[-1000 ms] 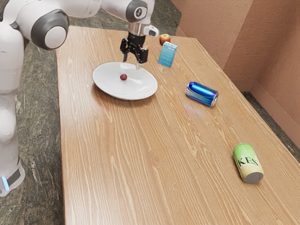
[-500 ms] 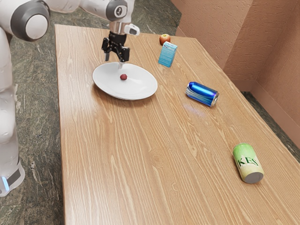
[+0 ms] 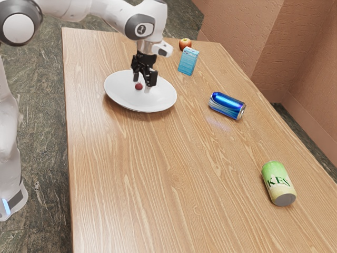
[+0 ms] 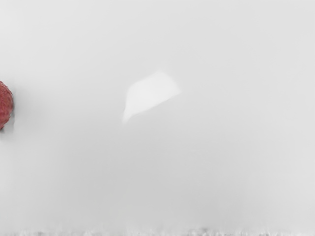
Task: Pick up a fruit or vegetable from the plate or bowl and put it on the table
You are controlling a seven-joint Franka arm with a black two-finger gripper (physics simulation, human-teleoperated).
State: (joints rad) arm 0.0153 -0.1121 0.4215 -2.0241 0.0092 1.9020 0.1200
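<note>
In the exterior view my gripper (image 3: 142, 85) is low over the white plate (image 3: 158, 100), its two fingers apart and pointing down. A small dark red fruit (image 3: 138, 86) lies on the plate, close to the fingertips; whether a finger touches it I cannot tell. The wrist view has the red fruit (image 4: 5, 105) cut off at the picture's edge, on the pale plate surface (image 4: 206, 147), off to one side of my hand rather than centred under it.
Beyond the plate stand a light blue carton (image 3: 188, 61) and a red-orange apple (image 3: 185, 44). A blue can (image 3: 227, 105) lies on the wooden table (image 3: 158, 179), and a green can (image 3: 278, 183) lies nearer the camera.
My gripper first swung toward the exterior view's left, then came back toward its right and lower, down to the plate beside the fruit. The fruit and plate have not moved.
</note>
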